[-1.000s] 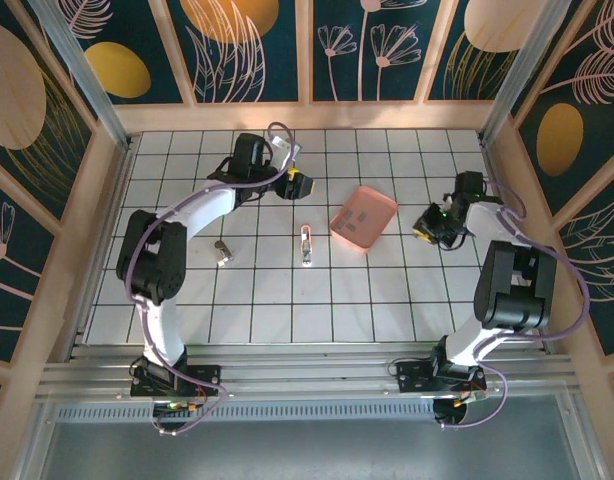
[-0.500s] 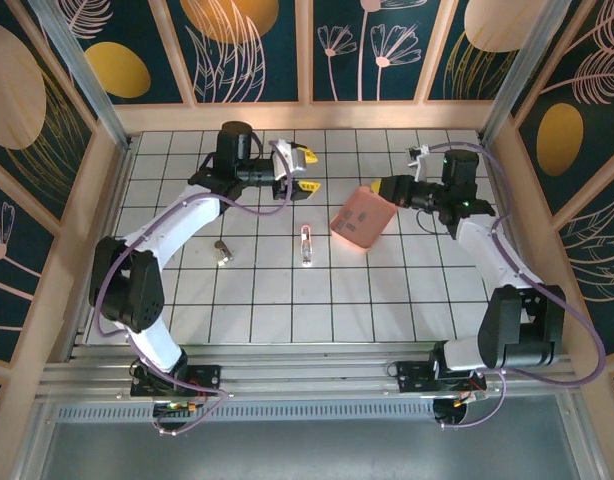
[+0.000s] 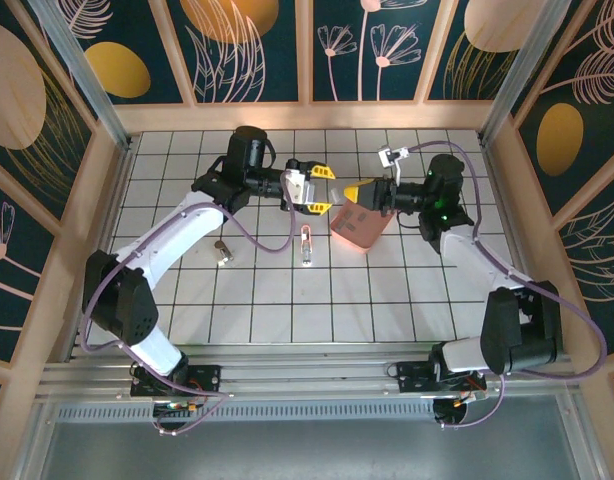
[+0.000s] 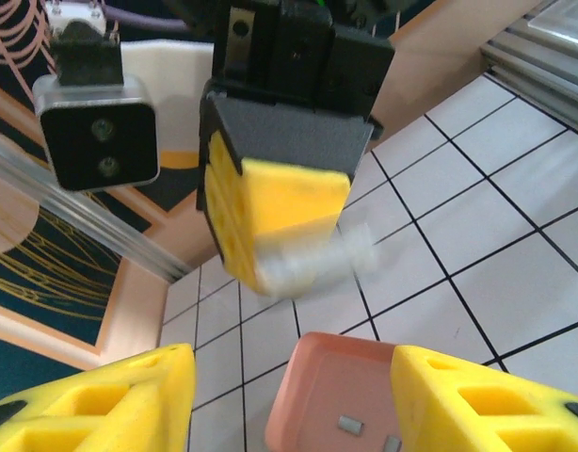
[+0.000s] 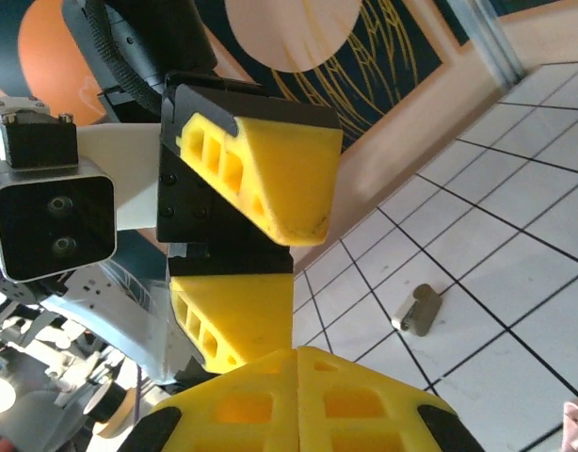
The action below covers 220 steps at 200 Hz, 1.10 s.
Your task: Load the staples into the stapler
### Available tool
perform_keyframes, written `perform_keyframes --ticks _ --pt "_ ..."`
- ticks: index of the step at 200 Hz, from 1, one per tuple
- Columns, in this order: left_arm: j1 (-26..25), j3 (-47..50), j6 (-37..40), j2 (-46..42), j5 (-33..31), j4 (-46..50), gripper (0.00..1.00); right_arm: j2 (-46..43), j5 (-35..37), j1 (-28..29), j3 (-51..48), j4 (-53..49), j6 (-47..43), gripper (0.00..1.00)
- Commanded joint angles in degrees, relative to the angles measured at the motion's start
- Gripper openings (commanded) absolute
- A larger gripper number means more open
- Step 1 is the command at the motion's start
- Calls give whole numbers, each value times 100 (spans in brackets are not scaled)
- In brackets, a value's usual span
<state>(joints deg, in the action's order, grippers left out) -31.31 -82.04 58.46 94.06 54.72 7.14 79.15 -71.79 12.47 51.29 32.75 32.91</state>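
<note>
The pale pink stapler (image 3: pixel 306 243) lies on the tiled floor at the middle. Just right of it is a salmon tray (image 3: pixel 372 228), and in the left wrist view two small silver-grey staples (image 4: pixel 350 426) lie on its bottom (image 4: pixel 317 386). My left gripper (image 3: pixel 324 190) hovers over the tray's left edge, open (image 4: pixel 291 358), with nothing between its fingers. My right gripper (image 3: pixel 355 190) faces it tip to tip, its yellow fingers (image 4: pixel 270 217) pressed shut (image 5: pixel 297 353). A pale blur at their tip is too smeared to make out.
A small olive-grey object (image 3: pixel 223 251) lies on the tiles left of the stapler, also seen from the right wrist (image 5: pixel 419 311). Wooden walls with dark patterned panels surround the floor. Both arms reach in over the back half of the floor.
Both arms swung in toward the centre and now meet tip to tip over the tray. The right gripper closed fully. The left gripper's fingers narrowed somewhat.
</note>
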Motion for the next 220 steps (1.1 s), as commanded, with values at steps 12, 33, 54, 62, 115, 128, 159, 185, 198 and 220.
perform_keyframes --ticks 12,33,54,62,115,128,159,185,198,220 --pt "-49 126 254 -217 296 -72 56 246 -250 153 -162 1594 983 6" --pt "-50 160 77 -209 159 -167 55 328 -211 190 -167 1778 1138 5" --pt "-51 432 -482 -232 -255 -554 57 332 59 156 -236 1480 1060 8" --pt "-48 617 -669 -271 -424 -783 58 306 144 143 -275 1330 917 8" --pt "-41 1157 -1294 -513 -855 -1319 62 -10 916 120 -143 -646 -343 14" --pt "-41 1287 -1512 -570 -1000 -1486 63 -106 1099 92 -179 -826 -498 15" --pt "-25 1501 -2051 -678 -1410 -1782 67 -294 1506 40 -259 -1230 -698 19" --pt "-17 1568 -2288 -738 -1595 -1841 69 -417 1852 29 -268 -1697 -950 20" --pt "-24 1562 -2441 -731 -1716 -1830 70 -436 2074 26 -209 -2034 -994 21" --pt "-22 1415 -2942 -726 -2026 -1545 72 -453 2496 43 -41 -2715 -1030 23"
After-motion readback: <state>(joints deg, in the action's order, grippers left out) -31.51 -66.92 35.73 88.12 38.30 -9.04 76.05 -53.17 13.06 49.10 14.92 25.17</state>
